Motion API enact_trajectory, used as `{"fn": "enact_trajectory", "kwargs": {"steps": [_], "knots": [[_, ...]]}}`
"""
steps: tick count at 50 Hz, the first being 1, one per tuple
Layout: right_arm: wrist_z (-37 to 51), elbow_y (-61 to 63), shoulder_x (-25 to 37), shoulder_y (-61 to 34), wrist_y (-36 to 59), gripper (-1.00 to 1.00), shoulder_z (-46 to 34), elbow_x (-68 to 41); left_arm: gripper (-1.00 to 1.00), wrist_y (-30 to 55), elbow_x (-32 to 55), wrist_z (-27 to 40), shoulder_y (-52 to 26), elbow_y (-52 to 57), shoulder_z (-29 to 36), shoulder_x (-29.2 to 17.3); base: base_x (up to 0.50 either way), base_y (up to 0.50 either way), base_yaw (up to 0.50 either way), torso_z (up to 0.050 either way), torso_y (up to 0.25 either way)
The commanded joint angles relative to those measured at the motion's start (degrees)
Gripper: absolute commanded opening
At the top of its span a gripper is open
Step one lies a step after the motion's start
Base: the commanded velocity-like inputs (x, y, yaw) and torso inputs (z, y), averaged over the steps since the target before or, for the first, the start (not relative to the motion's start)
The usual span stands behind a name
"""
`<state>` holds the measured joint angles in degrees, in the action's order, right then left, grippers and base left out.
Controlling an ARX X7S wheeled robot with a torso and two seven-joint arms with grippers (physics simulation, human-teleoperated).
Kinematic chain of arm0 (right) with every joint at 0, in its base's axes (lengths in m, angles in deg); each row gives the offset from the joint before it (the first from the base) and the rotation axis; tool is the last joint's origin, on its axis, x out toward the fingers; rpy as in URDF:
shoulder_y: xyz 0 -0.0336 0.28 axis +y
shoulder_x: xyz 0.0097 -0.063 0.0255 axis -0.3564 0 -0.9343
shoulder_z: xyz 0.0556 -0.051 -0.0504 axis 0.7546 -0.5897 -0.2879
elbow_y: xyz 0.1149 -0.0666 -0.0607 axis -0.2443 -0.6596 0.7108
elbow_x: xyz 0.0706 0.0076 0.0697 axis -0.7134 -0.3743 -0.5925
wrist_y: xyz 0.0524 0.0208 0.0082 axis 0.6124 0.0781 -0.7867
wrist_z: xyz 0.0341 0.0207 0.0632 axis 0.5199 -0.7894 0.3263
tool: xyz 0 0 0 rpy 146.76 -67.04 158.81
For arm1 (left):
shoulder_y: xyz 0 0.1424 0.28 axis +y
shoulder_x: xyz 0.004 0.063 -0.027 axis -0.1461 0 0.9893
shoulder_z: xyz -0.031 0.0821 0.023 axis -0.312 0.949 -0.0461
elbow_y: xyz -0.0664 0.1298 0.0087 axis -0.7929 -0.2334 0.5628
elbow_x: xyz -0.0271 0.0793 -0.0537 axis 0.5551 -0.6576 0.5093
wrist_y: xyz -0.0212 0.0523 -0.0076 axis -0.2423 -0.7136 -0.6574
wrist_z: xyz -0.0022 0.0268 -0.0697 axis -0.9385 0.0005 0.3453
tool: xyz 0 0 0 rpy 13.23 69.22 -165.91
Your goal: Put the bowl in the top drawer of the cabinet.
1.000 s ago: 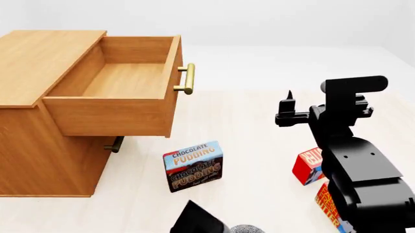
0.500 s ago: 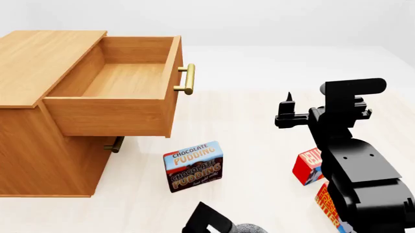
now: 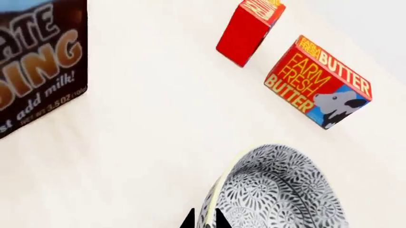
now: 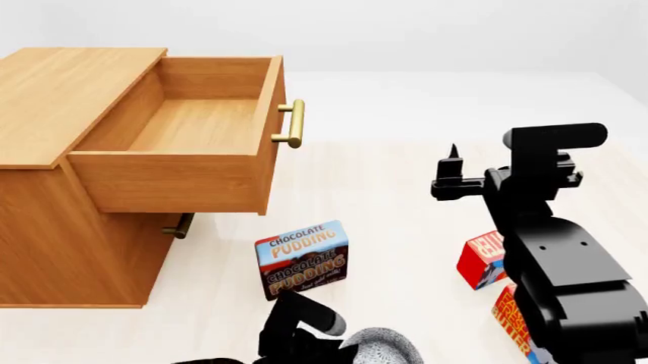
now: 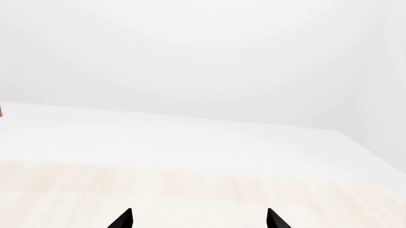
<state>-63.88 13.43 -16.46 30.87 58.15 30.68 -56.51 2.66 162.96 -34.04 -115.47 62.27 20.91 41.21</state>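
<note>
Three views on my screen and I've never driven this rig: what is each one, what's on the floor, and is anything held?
This is a two-armed robot in a simulator. The wide picture comes from its head, looking down over both arms. There you see the cabinet with its top drawer pulled open and empty, a pudding box on the floor, and the right arm raised.

The picture with the patterned bowl comes from a camera on the left arm. The left gripper is closed on the bowl's rim, one fingertip on either side of it. Beyond lie a butter box and a red box.

The nearly blank picture is the right arm's camera. The right gripper is open and holds nothing.
</note>
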Motion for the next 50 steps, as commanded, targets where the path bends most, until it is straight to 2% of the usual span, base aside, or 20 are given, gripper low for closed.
{"fn": "enact_trajectory", "kwargs": {"steps": [1, 30, 50], "knots": [[0.2, 0.6, 0.2, 0.2, 0.3, 1.0, 0.3, -0.4, -1.0, -0.1, 4.5, 4.0, -2.2, 6.2, -4.5, -4.1, 0.0, 0.0, 0.0, 0.0, 0.0], [0.2, -0.1, 0.6, 1.3, -1.0, 1.0, 0.6, -0.9, -1.0, -3.1, 17.5, 7.9, -8.6, 21.5, -17.0, -16.7, 0.0, 0.0, 0.0, 0.0, 0.0], [0.1, -0.9, 0.7, 2.4, -1.9, 1.0, 0.1, -0.9, -1.0, -2.8, 24.2, 11.7, -16.7, 25.0, -23.0, -21.3, 0.0, 0.0, 0.0, 0.0, 0.0]]}}
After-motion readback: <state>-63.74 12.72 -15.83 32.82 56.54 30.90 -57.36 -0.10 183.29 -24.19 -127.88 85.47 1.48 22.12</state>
